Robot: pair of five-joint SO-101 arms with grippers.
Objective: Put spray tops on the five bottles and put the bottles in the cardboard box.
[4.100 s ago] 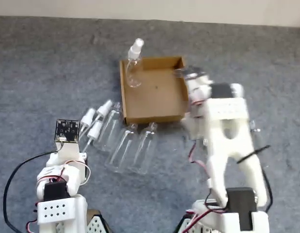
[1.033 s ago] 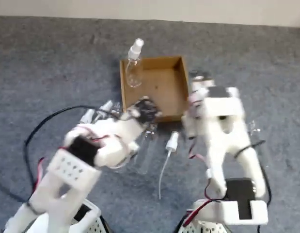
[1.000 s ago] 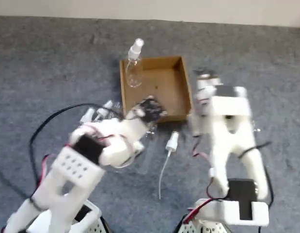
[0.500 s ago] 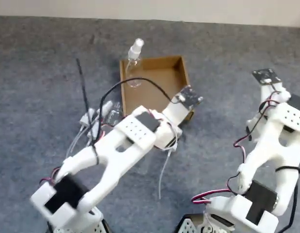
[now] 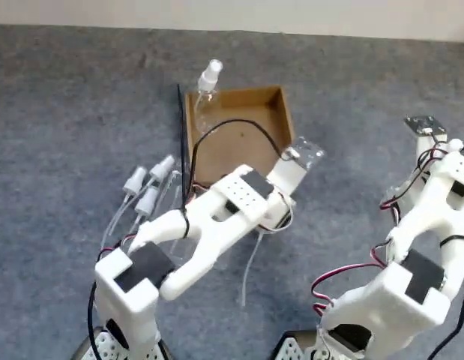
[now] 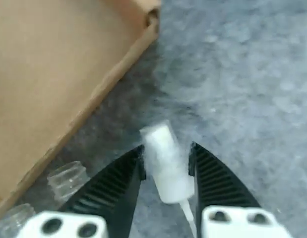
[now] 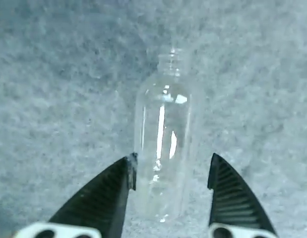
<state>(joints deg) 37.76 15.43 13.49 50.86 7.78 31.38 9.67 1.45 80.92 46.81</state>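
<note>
Alignment looks right: the white plastic spray top (image 6: 165,171) lies lengthwise inside my spread left tool (image 6: 166,152), tube toward the wrist. My right tool (image 7: 172,158), also spread, straddles 1 clear plastic bottle (image 7: 163,129), neck pointing away.

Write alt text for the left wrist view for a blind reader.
The left hand, open, straddles a white spray top lying on grey carpet. A cardboard box corner and an uncapped bottle neck lie nearby.

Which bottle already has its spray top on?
The capped bottle at the far left corner of the cardboard box: white spray top fitted. The bare-necked bottle on the carpet has none.
</note>
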